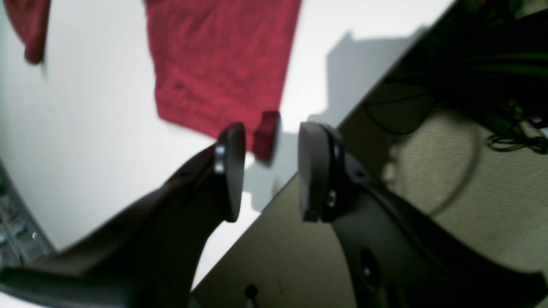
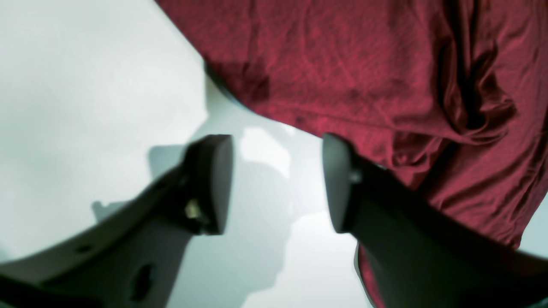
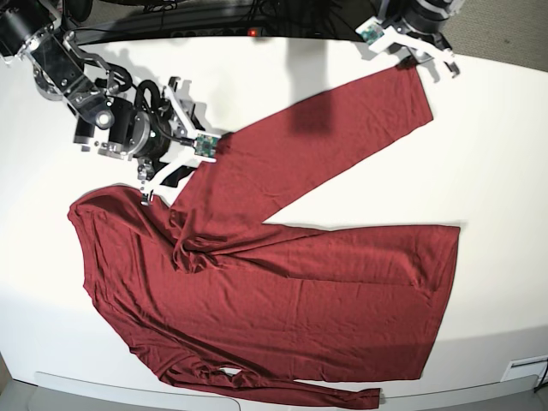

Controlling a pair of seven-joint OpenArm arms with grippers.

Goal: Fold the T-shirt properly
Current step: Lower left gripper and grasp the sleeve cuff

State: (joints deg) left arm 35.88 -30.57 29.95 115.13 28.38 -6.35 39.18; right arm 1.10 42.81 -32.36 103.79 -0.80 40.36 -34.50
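The T-shirt (image 3: pixel 291 291), maroon and long-sleeved, lies spread on the white table (image 3: pixel 497 154). One sleeve runs diagonally up to the far right, with its cuff (image 1: pixel 222 64) flat near the table's edge. My left gripper (image 1: pixel 272 130) hovers over that cuff, its jaws apart. A corner of the cuff (image 1: pixel 266 134) lies flat on the table below them, unclamped. In the base view this left gripper (image 3: pixel 411 53) is at the top right. My right gripper (image 2: pixel 278 145) is open at the wrinkled shoulder edge (image 2: pixel 428 128), with bare table between its fingers. In the base view the right gripper (image 3: pixel 154 184) is at the left.
The table's far-right edge (image 1: pixel 364 102) runs just past the left gripper, with carpet and black cables (image 1: pixel 513 137) below it. Dark equipment (image 3: pixel 223 13) lines the back edge. A pale strip (image 3: pixel 103 385) runs along the front edge, under the other sleeve (image 3: pixel 282 390).
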